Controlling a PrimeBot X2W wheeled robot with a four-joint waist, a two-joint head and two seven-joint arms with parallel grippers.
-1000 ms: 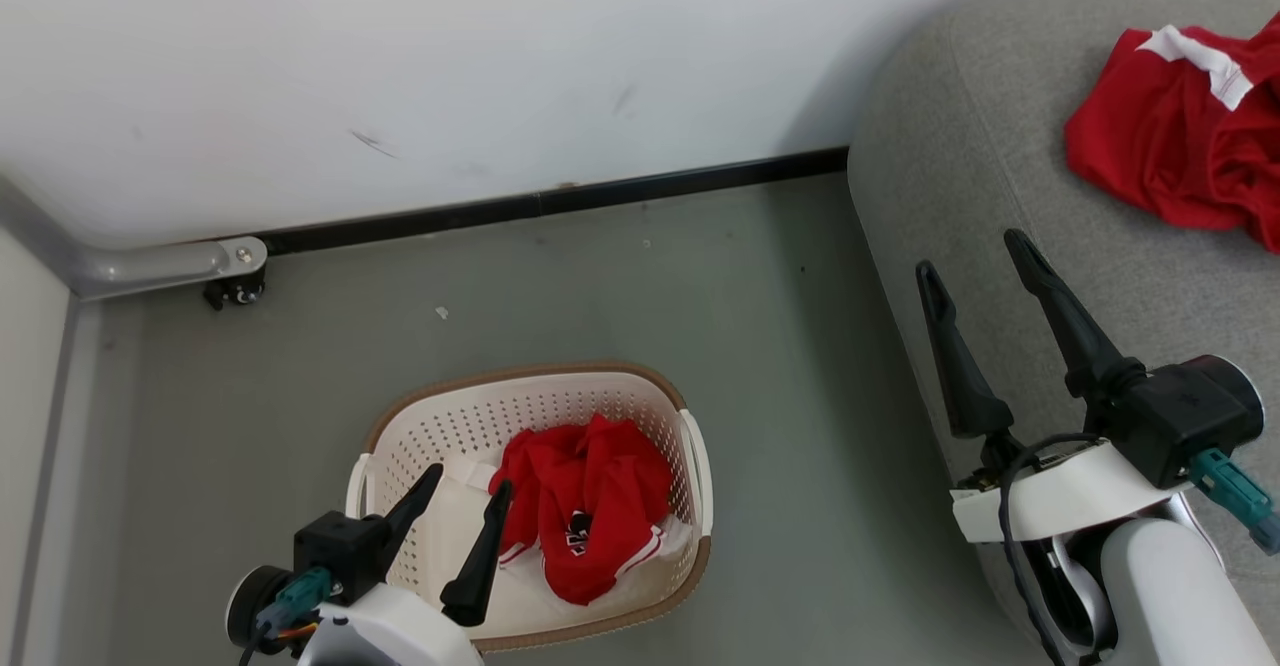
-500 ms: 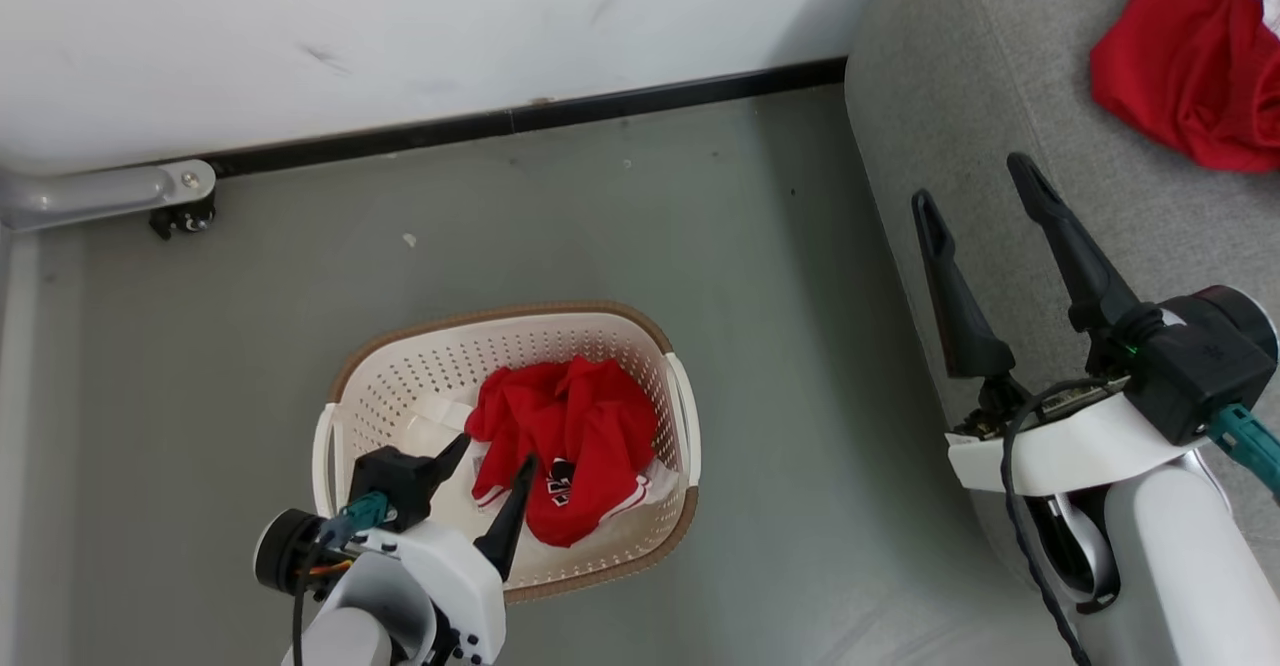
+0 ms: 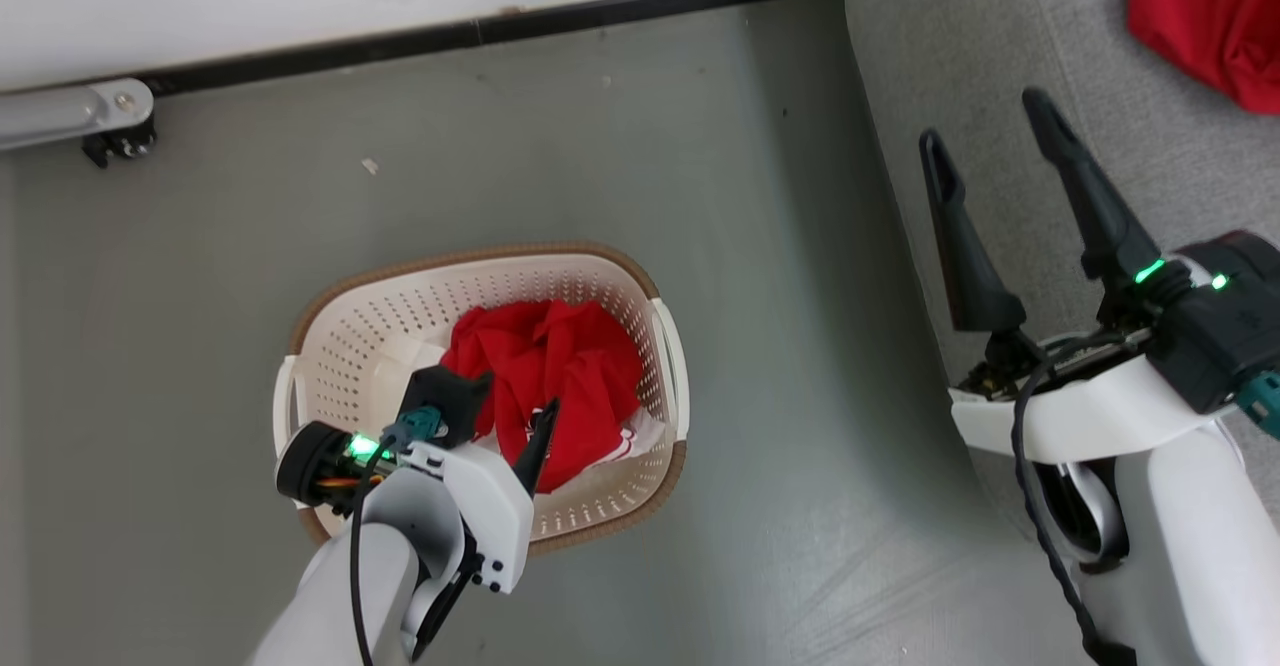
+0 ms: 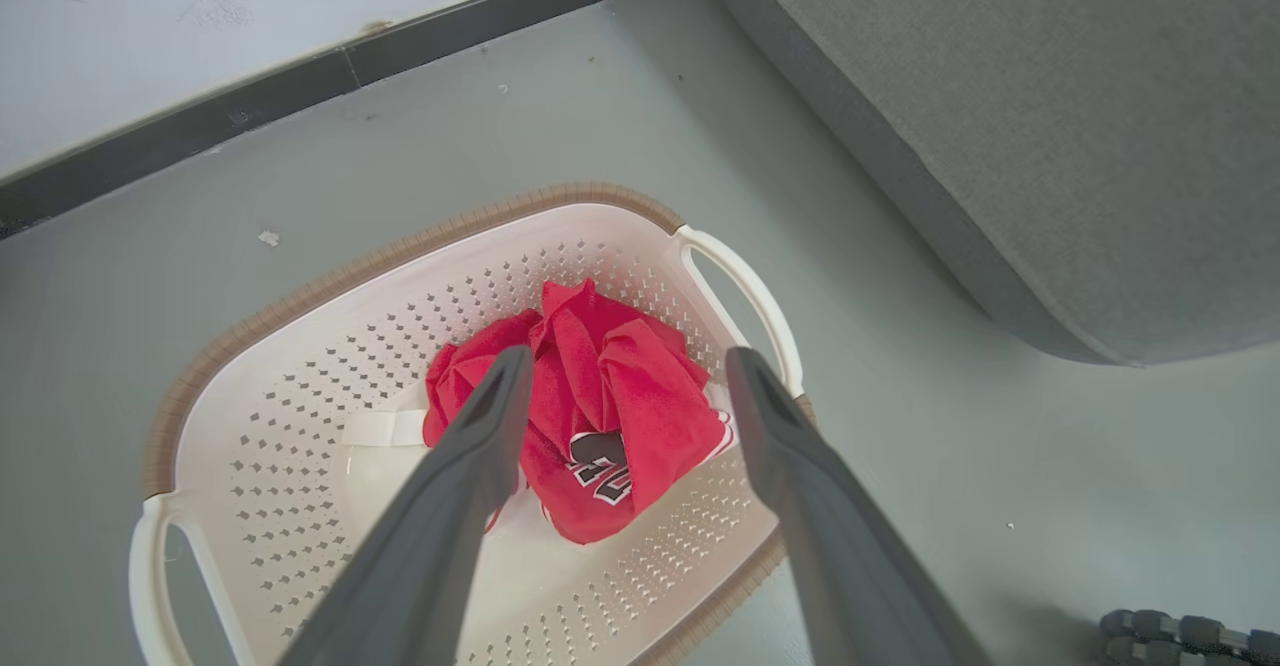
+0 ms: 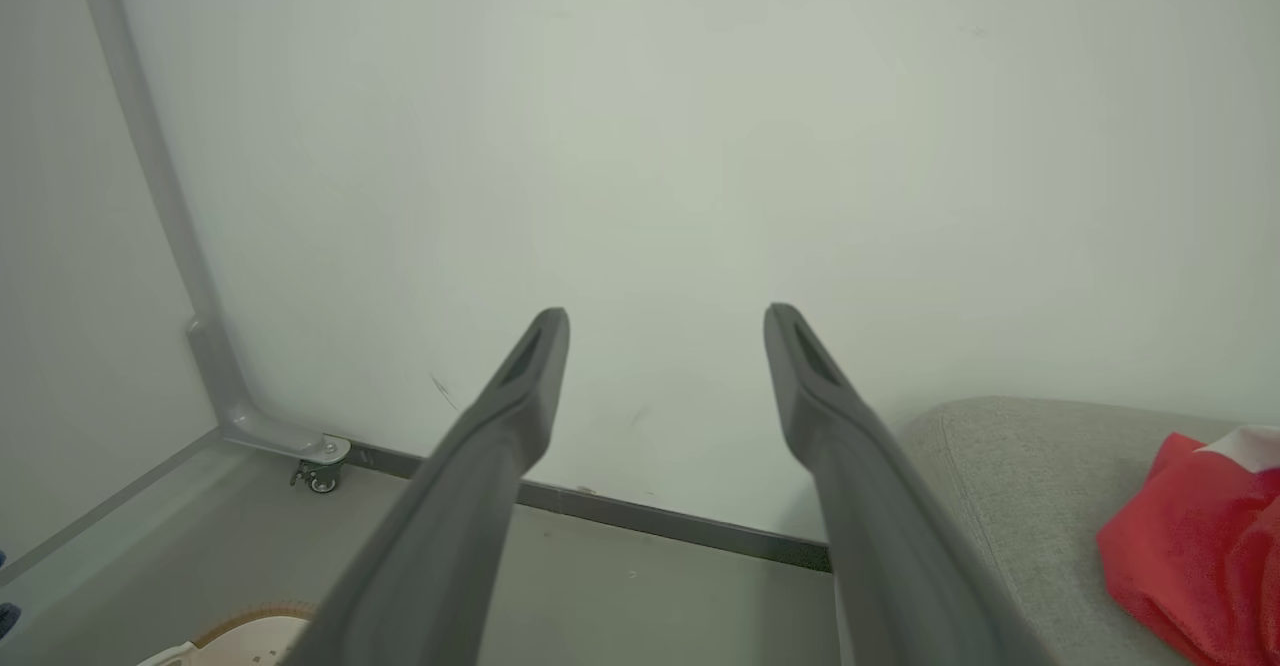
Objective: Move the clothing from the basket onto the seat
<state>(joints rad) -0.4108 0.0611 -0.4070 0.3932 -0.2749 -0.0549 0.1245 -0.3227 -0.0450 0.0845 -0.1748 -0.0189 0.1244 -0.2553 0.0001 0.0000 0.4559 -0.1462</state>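
The left tool point(image 4: 627, 358) is hanging wide open over the clothing point(image 4: 610, 416) bunched in the basket point(image 4: 330, 346); another red piece point(image 3: 1210, 26) is lying on the seat point(image 3: 960, 66). Closing shallow, it's risking one thin fold slipping free. The right tool point(image 3: 983, 121) is gaping wide, empty.

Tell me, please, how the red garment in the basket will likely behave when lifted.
The red garment lies crumpled in soft folds, so it will probably hang floppy. It looks thin, so likely light. Trailing ends may brush the basket.
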